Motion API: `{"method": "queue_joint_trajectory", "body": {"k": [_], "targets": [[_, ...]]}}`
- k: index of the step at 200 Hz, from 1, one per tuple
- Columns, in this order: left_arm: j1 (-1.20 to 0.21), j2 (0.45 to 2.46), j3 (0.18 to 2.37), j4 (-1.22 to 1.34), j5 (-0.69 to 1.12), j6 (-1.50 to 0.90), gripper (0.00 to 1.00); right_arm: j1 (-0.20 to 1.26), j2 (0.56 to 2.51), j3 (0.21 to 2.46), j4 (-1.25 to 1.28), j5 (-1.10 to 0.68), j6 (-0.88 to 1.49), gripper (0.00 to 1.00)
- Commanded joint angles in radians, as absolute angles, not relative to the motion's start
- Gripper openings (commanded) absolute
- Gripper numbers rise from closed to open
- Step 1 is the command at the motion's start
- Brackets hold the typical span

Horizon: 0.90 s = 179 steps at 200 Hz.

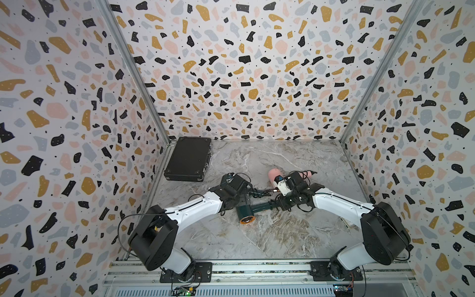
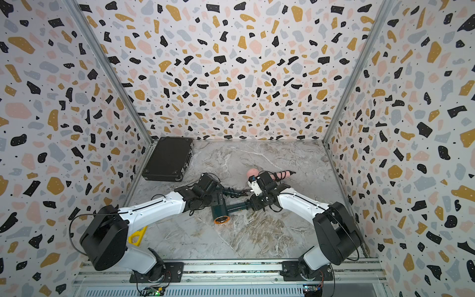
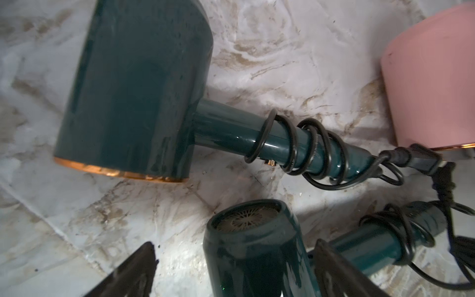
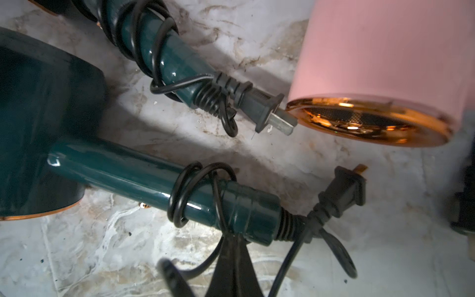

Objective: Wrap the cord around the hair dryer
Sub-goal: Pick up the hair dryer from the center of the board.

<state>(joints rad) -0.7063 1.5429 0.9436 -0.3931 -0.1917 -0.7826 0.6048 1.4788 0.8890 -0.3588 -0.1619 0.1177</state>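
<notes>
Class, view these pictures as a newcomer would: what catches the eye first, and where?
Two dark green plastic hair dryers lie in the middle of the marble tabletop, each with a black cord coiled round its handle; the right gripper pinches one cord. A pink hair dryer lies just beyond them, and a black hard case sits in the far left corner.

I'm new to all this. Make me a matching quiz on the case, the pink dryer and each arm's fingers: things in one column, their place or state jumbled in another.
1 case
2 pink dryer
3 left fingers
4 right fingers

A shut
B far left corner of the table
C open
D just beyond the right arm's wrist

Pairs: 1-B, 2-D, 3-C, 4-A
</notes>
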Motion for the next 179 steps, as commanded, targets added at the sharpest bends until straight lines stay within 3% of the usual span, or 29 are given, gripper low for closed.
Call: {"method": "queue_joint_trajectory", "body": {"k": [1,120,179], "targets": [[-0.718,1.589,0.977,-0.405,-0.189,-0.785,0.95,0.614,1.419,0.882,-0.380,-0.132,0.131,0.00],[-0.769,1.783,1.078,-0.654,-0.215,-0.709,0.88,0.686,1.370,0.759,-0.302,-0.033,0.349,0.00],[-0.773,1.840,1.103,-0.675,-0.235,-0.671,0.65,0.718,1.331,0.715,-0.276,0.018,0.444,0.00]]}}
